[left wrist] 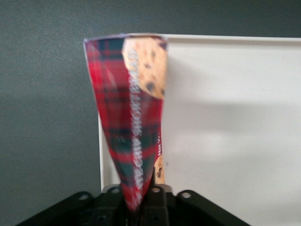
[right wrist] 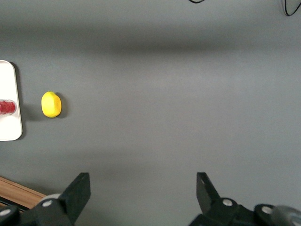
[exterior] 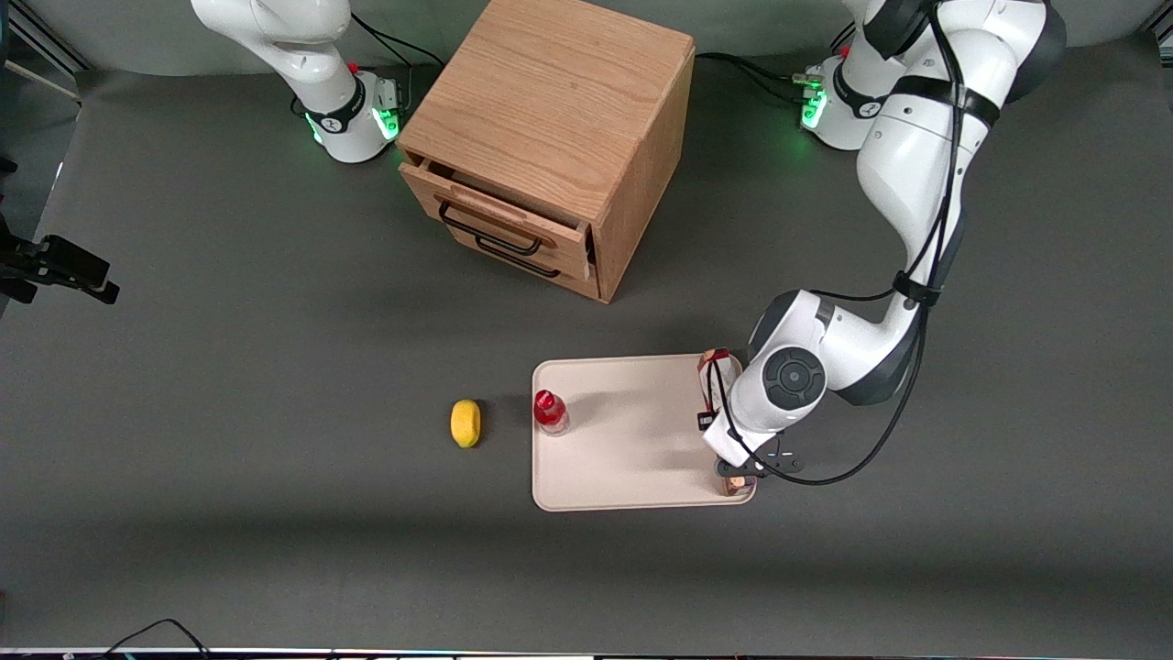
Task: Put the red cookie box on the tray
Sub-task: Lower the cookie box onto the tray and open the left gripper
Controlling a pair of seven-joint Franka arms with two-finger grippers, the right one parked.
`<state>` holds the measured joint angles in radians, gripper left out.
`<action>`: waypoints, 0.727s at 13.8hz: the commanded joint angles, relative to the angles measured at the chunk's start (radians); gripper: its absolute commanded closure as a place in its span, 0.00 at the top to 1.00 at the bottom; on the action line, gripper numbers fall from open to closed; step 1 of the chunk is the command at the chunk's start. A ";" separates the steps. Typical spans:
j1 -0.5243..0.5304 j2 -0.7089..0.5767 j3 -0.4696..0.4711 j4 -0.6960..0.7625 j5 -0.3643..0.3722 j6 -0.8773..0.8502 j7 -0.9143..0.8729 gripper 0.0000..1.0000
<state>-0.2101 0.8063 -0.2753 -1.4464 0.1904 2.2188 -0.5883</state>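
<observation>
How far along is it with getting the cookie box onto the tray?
Done: the gripper has the red cookie box over the tray edge nearest the working arm. In hand: releasing it. Left: moving the gripper away.

The working left arm (exterior: 916,165) has glossy white rounded shells with dark grey joint bands and a round grey cap at the wrist. Black cables run along it, strapped on. Its base glows green. The gripper (left wrist: 141,207) over the table is black, with round screw holes.
</observation>
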 commanded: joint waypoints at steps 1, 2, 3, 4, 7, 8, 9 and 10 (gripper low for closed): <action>0.000 -0.009 0.004 -0.022 0.023 0.031 -0.022 1.00; 0.001 -0.010 0.004 -0.026 0.021 0.044 -0.015 1.00; 0.000 -0.013 0.004 -0.026 0.021 0.047 -0.013 1.00; 0.000 -0.018 0.004 -0.026 0.021 0.047 -0.015 1.00; 0.003 -0.036 0.004 -0.028 0.020 0.047 -0.018 1.00; 0.005 -0.059 0.004 -0.029 0.018 0.039 -0.009 1.00; 0.023 -0.094 0.004 -0.034 0.014 0.024 -0.011 1.00; 0.032 -0.139 0.004 -0.049 0.011 0.015 -0.012 1.00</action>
<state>-0.1989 0.7707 -0.2743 -1.4495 0.1920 2.2590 -0.5881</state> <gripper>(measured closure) 0.000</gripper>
